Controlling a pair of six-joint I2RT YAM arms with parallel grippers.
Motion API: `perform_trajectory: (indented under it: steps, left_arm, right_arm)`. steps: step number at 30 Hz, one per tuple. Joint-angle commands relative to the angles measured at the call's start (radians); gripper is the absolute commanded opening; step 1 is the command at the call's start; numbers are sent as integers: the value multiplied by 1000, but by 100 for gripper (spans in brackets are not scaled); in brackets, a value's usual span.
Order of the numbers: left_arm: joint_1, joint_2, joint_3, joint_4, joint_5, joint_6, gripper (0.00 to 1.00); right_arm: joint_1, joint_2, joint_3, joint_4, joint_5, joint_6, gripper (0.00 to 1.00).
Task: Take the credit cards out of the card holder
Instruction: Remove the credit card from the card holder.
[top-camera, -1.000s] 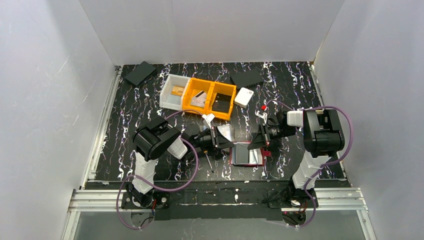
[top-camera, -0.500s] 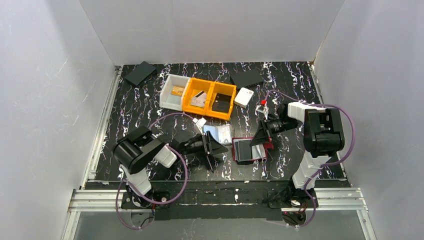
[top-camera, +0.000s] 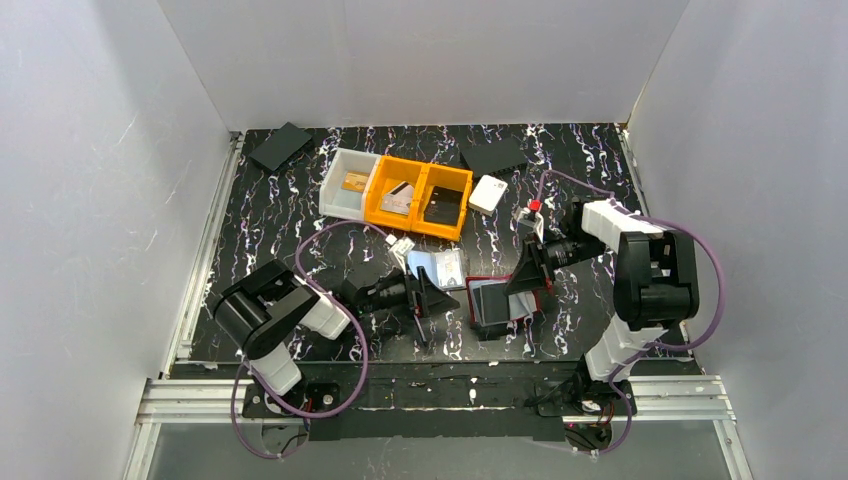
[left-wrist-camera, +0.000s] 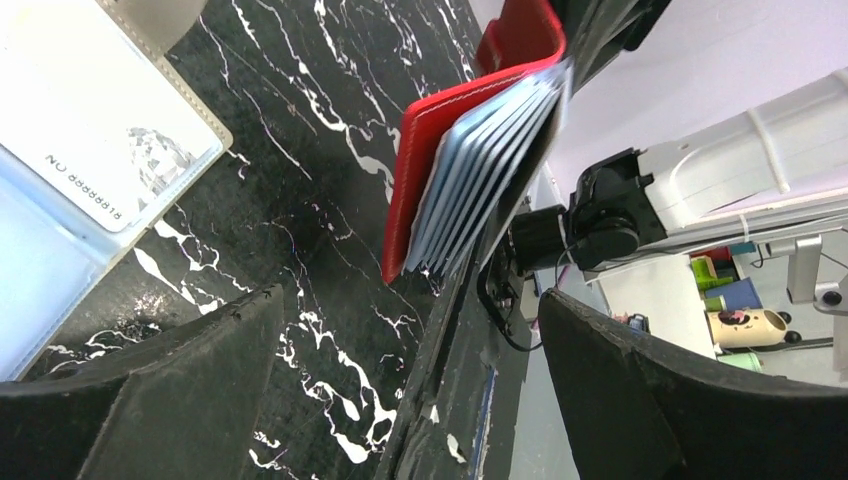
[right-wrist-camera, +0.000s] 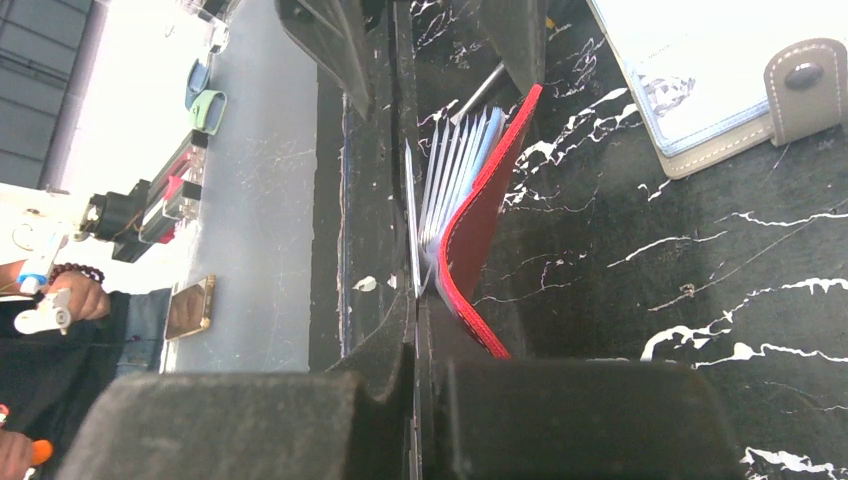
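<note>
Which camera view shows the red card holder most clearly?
The left wrist view: the red card holder stands open, its cover and fanned sleeves both plain. The right wrist view shows the holder nearly edge-on, very close. The top view shows the holder small, partly hidden by the right claw.

The card holder (left-wrist-camera: 450, 130) has a red, leather-like cover, smooth with a slight sheen, and white thread stitching along its edge. Its pale blue leaves (left-wrist-camera: 480, 190) look like thin glossy plastic. The table (top-camera: 280, 220) is black with white veining (a marble print, faintly shiny). At its twelve o'clock, the orange bins (top-camera: 424, 192) and the white bin (top-camera: 338, 212) are smooth moulded plastic. The left gripper (left-wrist-camera: 408, 295) has fingers (left-wrist-camera: 150, 400) of matt, grainy black plastic.
</note>
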Motion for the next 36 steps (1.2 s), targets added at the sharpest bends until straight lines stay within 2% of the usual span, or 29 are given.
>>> perform_trajectory:
  steps: [1, 6, 13, 16, 24, 26, 29, 36]
  left_arm:
    - [-20, 25, 33, 61, 48, 26, 98]
    - [-63, 70, 97, 66, 57, 51, 98]
    - [-82, 119, 152, 101, 40, 54, 91]
    - [-82, 131, 168, 104, 51, 50, 83]
    - [-82, 148, 194, 113, 78, 33, 52]
    - [-83, 151, 200, 115, 90, 29, 41]
    - [-83, 156, 206, 119, 102, 24, 38]
    - [-83, 156, 221, 125, 128, 11, 39]
  right_arm:
    - [-1, -70, 34, -61, -69, -33, 1]
    - [0, -87, 38, -61, -85, -17, 1]
    - [2, -96, 35, -62, -88, -10, 1]
    - [3, -95, 35, -61, -89, -9, 1]
    - [5, -96, 32, -62, -84, -9, 1]
    - [5, -92, 32, -61, -84, -8, 1]
    - [6, -91, 33, -61, -85, -7, 1]
    - [6, -82, 35, -62, -84, -5, 1]
